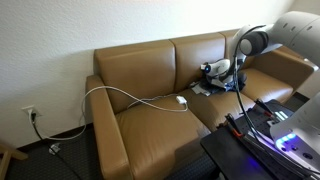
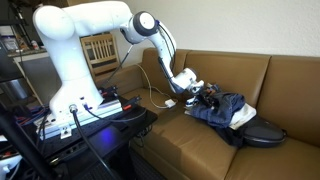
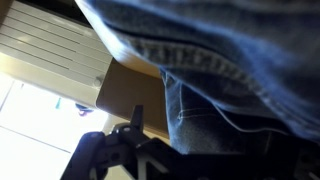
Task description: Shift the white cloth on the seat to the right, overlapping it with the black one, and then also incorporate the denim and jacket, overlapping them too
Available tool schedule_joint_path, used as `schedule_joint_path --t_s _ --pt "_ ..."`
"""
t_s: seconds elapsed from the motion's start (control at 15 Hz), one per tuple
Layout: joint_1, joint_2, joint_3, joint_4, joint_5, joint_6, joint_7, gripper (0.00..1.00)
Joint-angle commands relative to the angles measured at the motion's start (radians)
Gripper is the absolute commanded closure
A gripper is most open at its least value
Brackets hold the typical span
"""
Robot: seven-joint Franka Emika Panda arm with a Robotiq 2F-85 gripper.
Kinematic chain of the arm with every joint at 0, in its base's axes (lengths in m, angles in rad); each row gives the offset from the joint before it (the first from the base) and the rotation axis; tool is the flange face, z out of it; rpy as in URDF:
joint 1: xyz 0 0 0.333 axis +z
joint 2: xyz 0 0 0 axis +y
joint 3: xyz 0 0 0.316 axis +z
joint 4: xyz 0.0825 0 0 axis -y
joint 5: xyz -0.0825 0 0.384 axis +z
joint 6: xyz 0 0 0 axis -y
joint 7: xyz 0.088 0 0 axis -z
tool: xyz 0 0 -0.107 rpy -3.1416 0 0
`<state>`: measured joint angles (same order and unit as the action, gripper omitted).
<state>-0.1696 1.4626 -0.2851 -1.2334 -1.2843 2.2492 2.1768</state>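
On the tan-brown leather seat (image 2: 290, 90), the clothes lie in one heap on a cushion. Blue denim (image 2: 225, 108) lies on top, the black one (image 2: 262, 133) pokes out at the heap's near end, and a pale strip that may be the white cloth (image 2: 243, 119) shows between them. I cannot pick out the jacket. My gripper (image 2: 197, 91) sits low at the far edge of the heap, also seen against the backrest (image 1: 213, 72). In the wrist view denim (image 3: 220, 70) fills much of the right side of the frame beside one dark finger (image 3: 133, 128). The jaws stand open, gripping nothing that I can see.
A thin white cable (image 1: 130, 97) loops over the sofa's end cushion and runs down to a wall outlet (image 1: 30, 113). The robot's stand with electronics and cables (image 2: 85, 118) presses against the sofa front. A wooden chair (image 2: 100, 45) stands behind the arm.
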Motion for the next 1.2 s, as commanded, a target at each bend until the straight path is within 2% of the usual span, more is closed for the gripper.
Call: schedule_joint_path --t_s 0.0,0.13,0.33,0.47,0.8,1.13 --pt "-0.053 -0.008 0.052 0.055 0.034 0.100 0.019 0.00" --pt "-0.047 -0.086 0.062 -0.012 0.036 0.159 0.050 0.00" --pt "-0.062 -0.209 0.092 -0.125 0.049 0.272 0.011 0.00" --pt "-0.068 -0.299 0.097 -0.217 0.030 0.375 0.017 0.00" --pt "-0.120 -0.506 0.110 -0.446 0.019 0.645 -0.066 0.00" --pt "-0.154 -0.520 0.174 -0.531 0.036 0.874 -0.127 0.00"
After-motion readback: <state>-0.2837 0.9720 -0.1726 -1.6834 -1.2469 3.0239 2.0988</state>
